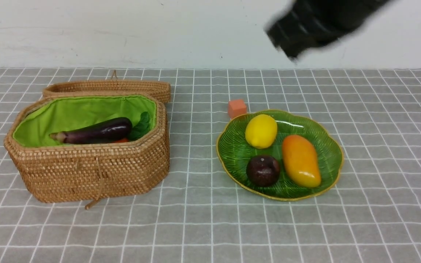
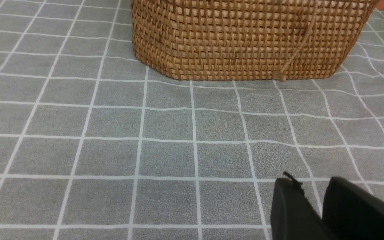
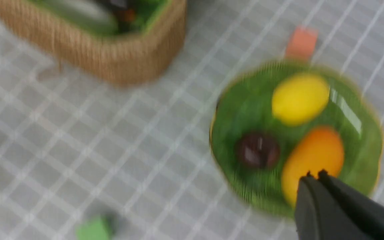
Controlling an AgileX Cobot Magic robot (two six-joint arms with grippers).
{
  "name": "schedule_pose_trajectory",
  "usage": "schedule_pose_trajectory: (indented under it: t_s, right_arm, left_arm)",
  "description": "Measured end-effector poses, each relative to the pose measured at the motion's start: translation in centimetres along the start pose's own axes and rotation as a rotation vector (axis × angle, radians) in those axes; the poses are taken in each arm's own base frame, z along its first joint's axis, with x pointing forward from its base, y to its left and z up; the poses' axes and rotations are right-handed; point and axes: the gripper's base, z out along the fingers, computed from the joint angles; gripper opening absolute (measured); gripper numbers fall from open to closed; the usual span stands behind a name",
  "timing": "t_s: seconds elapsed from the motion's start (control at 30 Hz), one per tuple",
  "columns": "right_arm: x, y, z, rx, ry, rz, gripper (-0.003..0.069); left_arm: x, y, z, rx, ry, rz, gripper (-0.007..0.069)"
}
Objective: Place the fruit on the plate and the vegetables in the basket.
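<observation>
The plate [image 1: 327, 146] lies right of centre and carries the fruit: a lemon [image 1: 261, 130], a dark plum [image 1: 263, 170] and a mango [image 1: 301, 160]. At the left, the open basket [image 1: 86, 171] holds vegetables: an eggplant [image 1: 95, 133], green leaves [image 1: 141, 126] and a sliver of orange [image 1: 121, 140]. My right arm [image 1: 316, 25] is a dark blur high above the plate. Its gripper [image 3: 313, 175] is shut and empty, over the mango [image 3: 312, 156]. My left gripper [image 2: 312, 181] hovers low over the cloth in front of the basket [image 2: 245, 36], its jaws slightly open with nothing between them.
A small orange cube [image 1: 236, 108] sits on the cloth just behind the plate. In the right wrist view a small green block [image 3: 93, 230] lies on the cloth, away from the plate [image 3: 232, 116]. The basket's lid [image 1: 108, 87] is folded back behind it.
</observation>
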Motion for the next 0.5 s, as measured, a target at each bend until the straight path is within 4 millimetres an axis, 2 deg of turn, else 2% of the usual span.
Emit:
schedule_pose_trajectory:
  t_s: [0.1,0.13,0.2,0.27,0.3,0.43,0.5]
  right_arm:
    - [3.1,0.2,-0.1,-0.010,0.074,0.004,-0.0017]
    - [5.3,0.4,0.0,-0.022,0.125,0.007,-0.0017]
    - [7.1,0.5,0.2,-0.030,0.167,0.011,-0.0017]
    - [10.4,0.8,0.6,-0.046,0.242,0.032,-0.0016]
    - [10.6,0.8,0.6,-0.046,0.245,0.033,-0.0016]
    - [13.4,1.0,1.3,-0.050,0.314,0.034,-0.0015]
    - [13.7,1.0,1.5,-0.051,0.325,0.034,-0.0014]
  left_arm:
    - [0.0,0.0,0.0,0.000,0.000,0.000,0.0155]
    - [0.0,0.0,0.0,0.000,0.000,0.000,0.0158]
    - [0.0,0.0,0.0,0.000,0.000,0.000,0.0160]
    - [0.0,0.0,0.0,0.000,0.000,0.000,0.0165]
    - [0.0,0.0,0.0,0.000,0.000,0.000,0.0165]
    - [0.0,0.0,0.0,0.000,0.000,0.000,0.0165]
    - [0.0,0.0,0.0,0.000,0.000,0.000,0.0166]
